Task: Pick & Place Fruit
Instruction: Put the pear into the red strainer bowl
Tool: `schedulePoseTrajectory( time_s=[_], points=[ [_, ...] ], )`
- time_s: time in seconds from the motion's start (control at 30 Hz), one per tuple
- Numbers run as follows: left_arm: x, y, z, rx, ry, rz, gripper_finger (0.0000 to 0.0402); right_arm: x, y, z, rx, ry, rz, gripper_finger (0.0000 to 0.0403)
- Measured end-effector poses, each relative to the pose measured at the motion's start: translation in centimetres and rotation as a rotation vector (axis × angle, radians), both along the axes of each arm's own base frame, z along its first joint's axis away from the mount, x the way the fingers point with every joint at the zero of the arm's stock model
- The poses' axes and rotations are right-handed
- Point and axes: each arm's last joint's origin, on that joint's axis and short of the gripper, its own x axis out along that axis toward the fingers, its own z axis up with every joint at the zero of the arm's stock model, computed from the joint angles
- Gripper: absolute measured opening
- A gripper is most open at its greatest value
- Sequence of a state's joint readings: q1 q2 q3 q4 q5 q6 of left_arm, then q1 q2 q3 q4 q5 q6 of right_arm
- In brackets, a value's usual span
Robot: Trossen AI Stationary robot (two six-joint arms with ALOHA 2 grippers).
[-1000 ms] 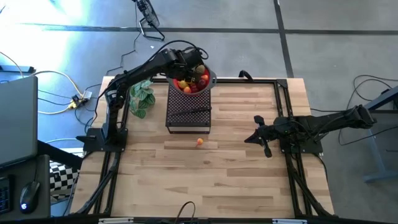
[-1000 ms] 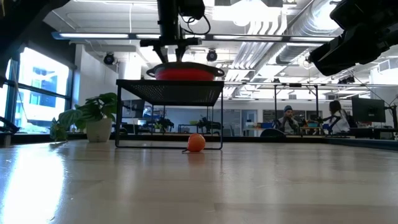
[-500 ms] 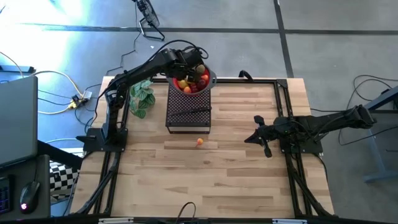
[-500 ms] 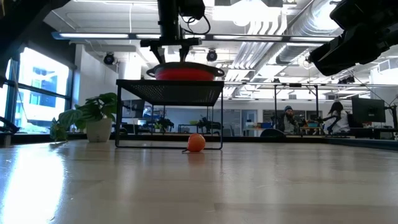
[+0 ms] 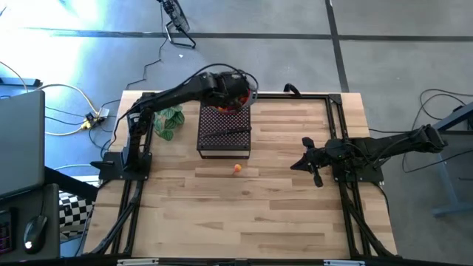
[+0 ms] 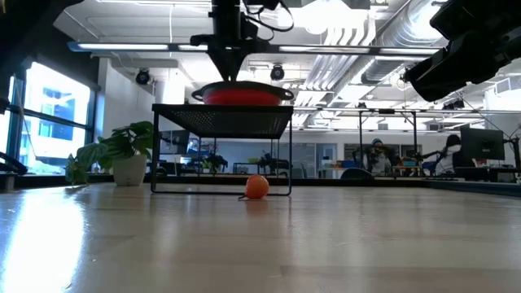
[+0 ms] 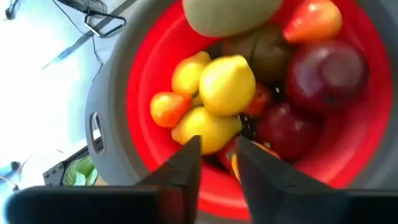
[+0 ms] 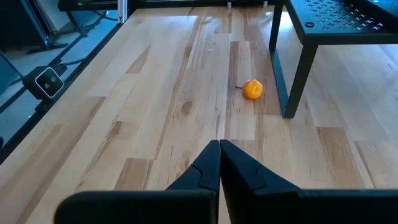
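A grey bowl with a red inside (image 7: 106, 112) stands on a black mesh stand (image 5: 224, 137) at the table's far side. It holds several fruits: yellow lemons (image 7: 225, 84), dark red ones (image 7: 326, 68), a small orange one (image 7: 166, 107) and an olive-green one (image 7: 230, 14). My left gripper (image 7: 219, 146) hangs over the bowl, pointing down, a little open and empty; in the low view (image 6: 228, 72) its tips are just above the rim. One small orange fruit (image 5: 236, 168) lies on the table in front of the stand. My right gripper (image 5: 295, 164) waits shut at the table's right.
A green potted plant (image 5: 168, 118) stands left of the stand. A dark knife (image 5: 229, 133) lies on the stand's mesh top. The stand's legs (image 8: 292, 81) rise close by the loose orange fruit (image 8: 252, 89). Bare wood spreads across the near half of the table (image 5: 244, 214).
My left gripper has risen a little above the bowl and shifted toward the table's near side, so the arm now covers more of the bowl from above. The fruits, the bowl and the loose orange fruit have stayed where they were.
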State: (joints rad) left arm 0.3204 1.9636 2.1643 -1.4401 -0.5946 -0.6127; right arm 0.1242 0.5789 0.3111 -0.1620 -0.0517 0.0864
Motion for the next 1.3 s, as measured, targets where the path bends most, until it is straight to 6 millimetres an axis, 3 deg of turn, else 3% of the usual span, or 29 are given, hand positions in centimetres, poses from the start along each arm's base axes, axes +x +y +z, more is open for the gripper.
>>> schedulePoseTrajectory(
  time_s=[0.13, 0.2, 0.53, 0.73, 1.3],
  points=[
    [0.1, -1.5, -0.1, -0.011, 0.044, -0.042, 0.0024, 0.0, 0.0, 0.0, 0.001, 0.0, 0.0, 0.0002],
    [0.3, -2.4, 0.0, -0.016, 0.034, -0.059, 0.0008, 0.0, 0.0, 0.0, 0.013, 0.002, -0.006, 0.0002],
    [4.0, -13.1, 0.4, -0.023, -0.134, -0.418, 0.0002, 0.0, 0.0, 0.0, 0.015, 0.006, -0.007, 0.0003],
    [4.1, -17.8, 1.3, -0.023, -0.211, -0.584, 0.0003, 0.0, 0.0, 0.0, 0.013, 0.006, -0.006, 0.0003],
    [4.6, -19.0, 1.4, -0.124, -0.283, -0.669, 0.0003, 0.0, 0.0, -0.1, 0.012, 0.009, -0.006, 0.0003]
  ],
)
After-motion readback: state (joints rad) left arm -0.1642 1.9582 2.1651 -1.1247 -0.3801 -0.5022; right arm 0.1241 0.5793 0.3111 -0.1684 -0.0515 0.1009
